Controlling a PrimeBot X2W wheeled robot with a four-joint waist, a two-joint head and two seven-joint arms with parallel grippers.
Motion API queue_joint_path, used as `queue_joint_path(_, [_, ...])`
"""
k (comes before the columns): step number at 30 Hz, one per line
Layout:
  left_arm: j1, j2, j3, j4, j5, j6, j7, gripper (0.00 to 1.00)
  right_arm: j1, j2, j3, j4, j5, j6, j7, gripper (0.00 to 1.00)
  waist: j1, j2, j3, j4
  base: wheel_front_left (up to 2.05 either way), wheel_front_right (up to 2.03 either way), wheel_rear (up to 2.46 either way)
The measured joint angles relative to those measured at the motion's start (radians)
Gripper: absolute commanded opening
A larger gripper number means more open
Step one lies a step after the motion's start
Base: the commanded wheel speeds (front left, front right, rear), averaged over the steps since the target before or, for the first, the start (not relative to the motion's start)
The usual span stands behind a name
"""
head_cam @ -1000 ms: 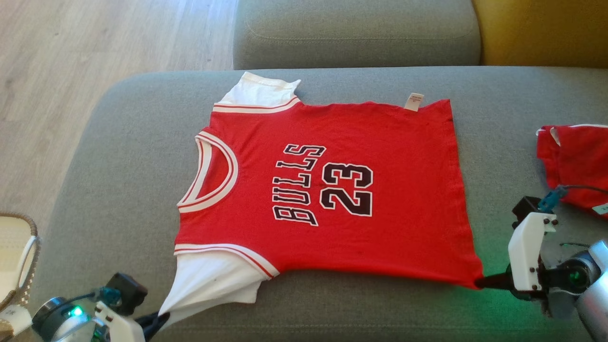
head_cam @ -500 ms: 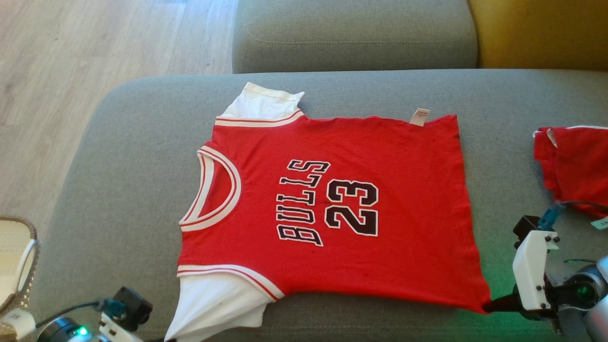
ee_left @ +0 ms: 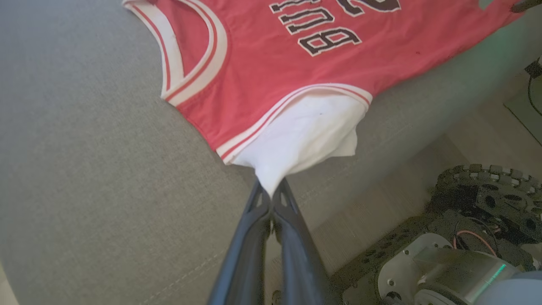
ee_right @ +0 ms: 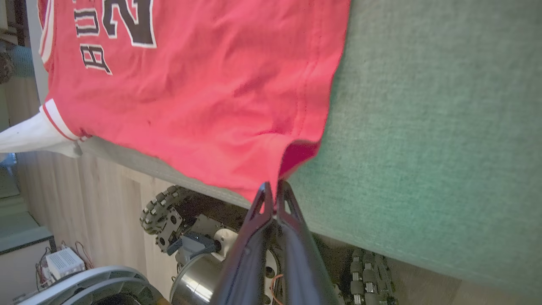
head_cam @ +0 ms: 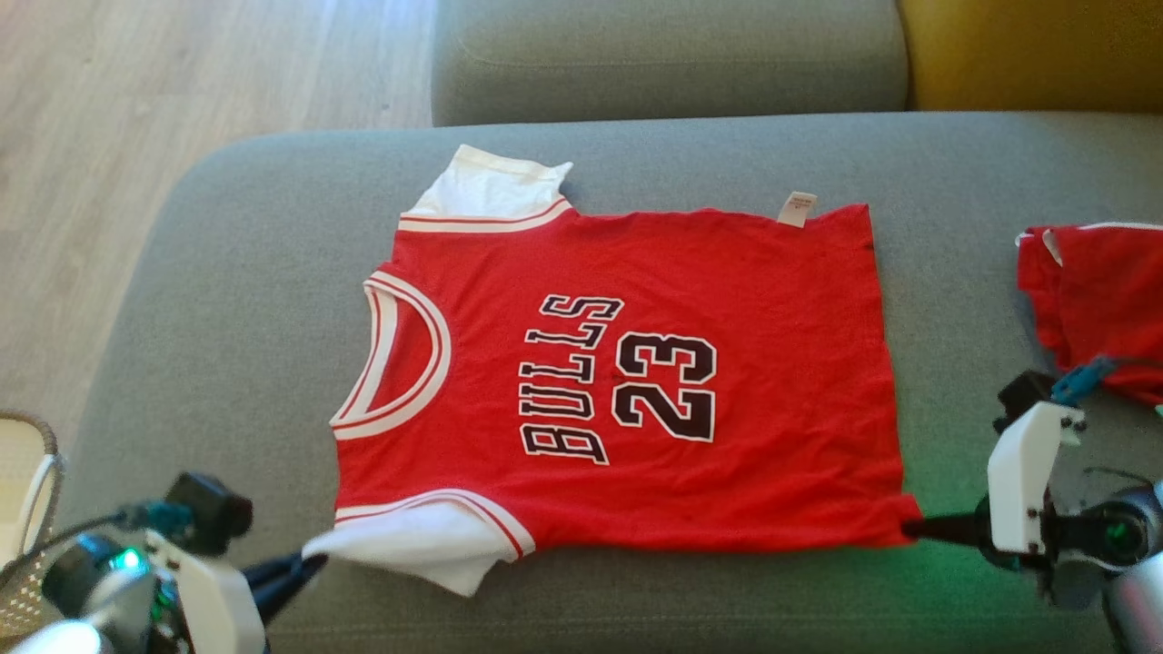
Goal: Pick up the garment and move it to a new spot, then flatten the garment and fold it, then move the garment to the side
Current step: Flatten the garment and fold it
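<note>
The garment is a red shirt with white sleeves, printed BULLS 23, spread flat on the grey sofa seat, neck to the left. My left gripper is shut on the tip of the near white sleeve, seen close in the left wrist view with the left gripper pinching the cloth. At the lower right my right gripper is shut on the near hem corner of the garment; in the right wrist view the right gripper grips that red corner.
A second red garment lies at the seat's right edge. A grey back cushion and a yellow cushion stand behind. Wood floor runs along the left. A woven basket sits at lower left.
My left gripper has lifted the near sleeve and brought it farther onto the seat: the near sleeve is now bunched and the hem corner about where it was. The camera has shifted a little.
</note>
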State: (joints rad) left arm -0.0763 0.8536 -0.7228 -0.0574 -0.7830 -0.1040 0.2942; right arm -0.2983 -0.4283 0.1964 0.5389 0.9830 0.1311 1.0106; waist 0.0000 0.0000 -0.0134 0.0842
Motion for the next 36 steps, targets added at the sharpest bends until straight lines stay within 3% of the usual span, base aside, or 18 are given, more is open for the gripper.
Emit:
queue_joint_path(7, [-0.077, 0.0, 0.031, -0.008, 0.001, 0.009, -0.024, 0.0, -0.077, 0.051, -0.099, -0.029, -0.042, 0.0, -0.022, 0.0, 0.0, 0.0, 0.035, -0.013, 0.0, 0.0, 0.0])
queue_joint_path(12, [-0.135, -0.033, 0.035, 0.018, 0.022, 0.017, -0.031, 0.0, -0.145, 0.089, -0.136, -0.025, -0.112, 0.0, -0.069, 0.0, 0.0001, 0.0, 0.067, -0.022, 0.0, 0.0, 0.0])
queue_joint_path(24, [-0.335, -0.153, 0.057, 0.184, 0.122, 0.079, -0.096, 0.0, -0.23, 0.119, -0.156, 0.034, -0.198, 0.0, -0.137, 0.0, 0.0002, 0.0, 0.15, -0.033, 0.0, 0.0, 0.0])
queue_joint_path(36, [-0.447, -0.227, 0.042, 0.356, 0.178, 0.086, -0.131, 0.0, -0.275, 0.135, -0.128, 0.075, -0.209, 0.0, -0.185, 0.0, 0.0001, 0.0, 0.194, -0.057, 0.0, 0.0, 0.0])
